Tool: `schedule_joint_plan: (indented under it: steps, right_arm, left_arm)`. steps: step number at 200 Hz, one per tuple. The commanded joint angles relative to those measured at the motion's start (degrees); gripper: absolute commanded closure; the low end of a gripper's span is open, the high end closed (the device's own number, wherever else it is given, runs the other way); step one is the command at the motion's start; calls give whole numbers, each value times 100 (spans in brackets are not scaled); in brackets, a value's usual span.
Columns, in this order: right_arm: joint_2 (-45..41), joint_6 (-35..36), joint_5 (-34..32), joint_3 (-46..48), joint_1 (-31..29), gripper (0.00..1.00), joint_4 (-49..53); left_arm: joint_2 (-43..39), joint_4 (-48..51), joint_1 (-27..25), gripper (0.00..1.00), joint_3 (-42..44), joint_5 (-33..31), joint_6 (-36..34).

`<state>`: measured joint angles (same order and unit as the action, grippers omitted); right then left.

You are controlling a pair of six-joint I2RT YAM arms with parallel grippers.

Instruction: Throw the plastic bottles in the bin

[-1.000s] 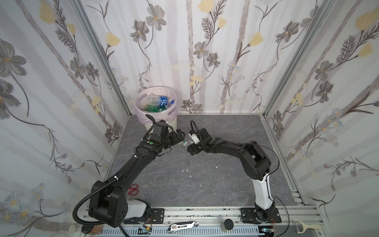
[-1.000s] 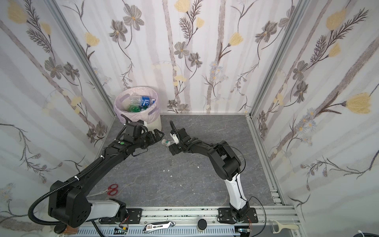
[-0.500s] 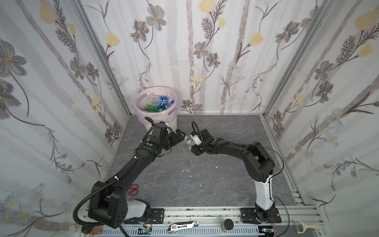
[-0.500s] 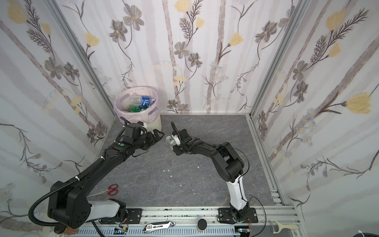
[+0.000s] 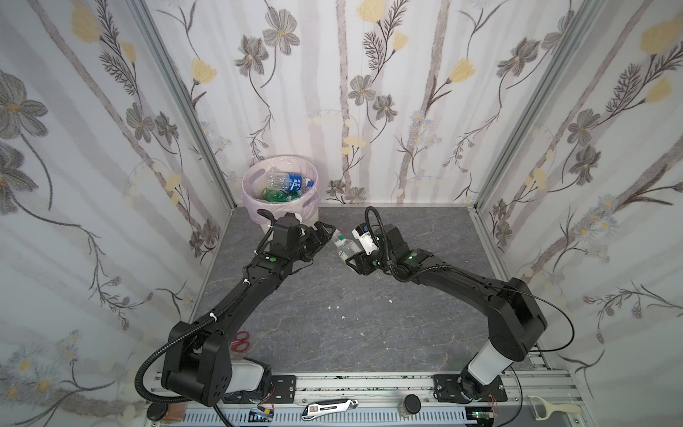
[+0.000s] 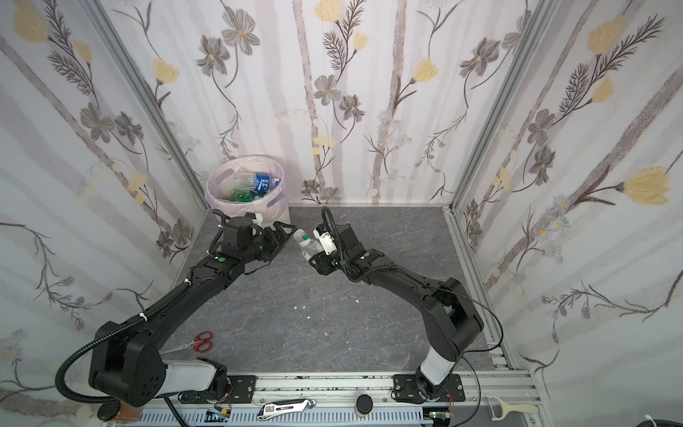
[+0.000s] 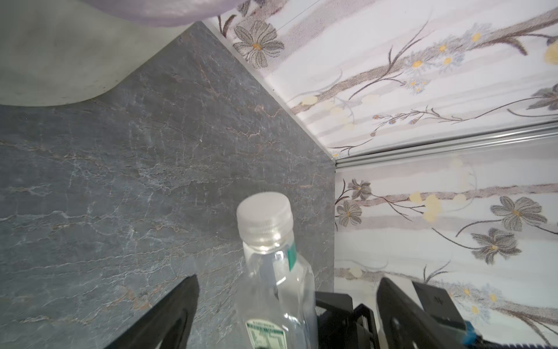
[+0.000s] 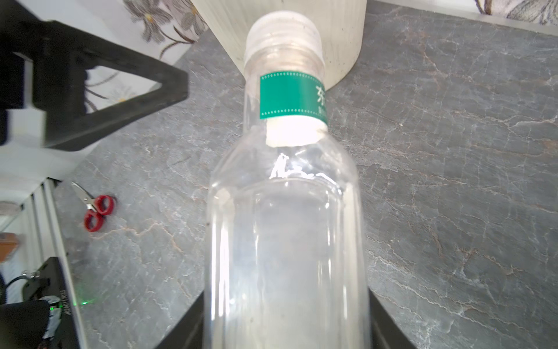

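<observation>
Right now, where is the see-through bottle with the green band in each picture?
In a top view: the bottle sits mid-picture, in the right claw.
In a top view: bottle just left of middle, same grip.
Left wrist: bottle bottom centre, cap upward.
Right wrist: bottle fills the centre.
Shared landmark: the cream bin, in all four.

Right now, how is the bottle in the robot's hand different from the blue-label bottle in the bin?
The held bottle wears a green neck label; the bin bottle a blue one. The held bottle is clamped in the right gripper above the table; the bin bottle lies in the bin. Both are clear plastic.
</observation>
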<state>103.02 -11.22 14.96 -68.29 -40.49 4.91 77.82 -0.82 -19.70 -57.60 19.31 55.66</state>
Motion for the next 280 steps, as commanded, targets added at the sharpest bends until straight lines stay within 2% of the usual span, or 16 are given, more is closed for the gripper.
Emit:
schedule_joint_plan:
  steps: [1,72,130,144,157,172,184,228,280]
  right_arm:
    - [-269,-195,213,108,-3,47,-450]
    - [-511,-334,441,211,-14,47,-614]
    - [-529,-398,490,209,-33,47,-702]
    - [-529,-398,494,185,-29,43,-694]
    - [-529,-399,488,138,-30,34,-668]
    - [-584,-398,466,97,-29,21,-636]
    - [-661,-398,441,72,-29,1,-610]
    - [-1121,-363,173,82,15,0,-517]
    - [-1995,-337,-155,307,68,0,-848]
  left_arm:
    - [90,-449,-10,9,-114,-142,256]
    - [460,-636,-347,25,-487,-247,296]
    - [538,-656,-412,54,-536,-323,177]
    - [588,-656,-412,60,-585,-280,158]
    - [599,-652,-412,64,-627,-295,125]
    - [587,-648,-389,66,-692,-305,86]
    - [600,-639,-351,66,-772,-288,74]
    - [535,-615,16,66,-1276,-160,40]
    - [403,-540,1019,65,-2131,-14,7]
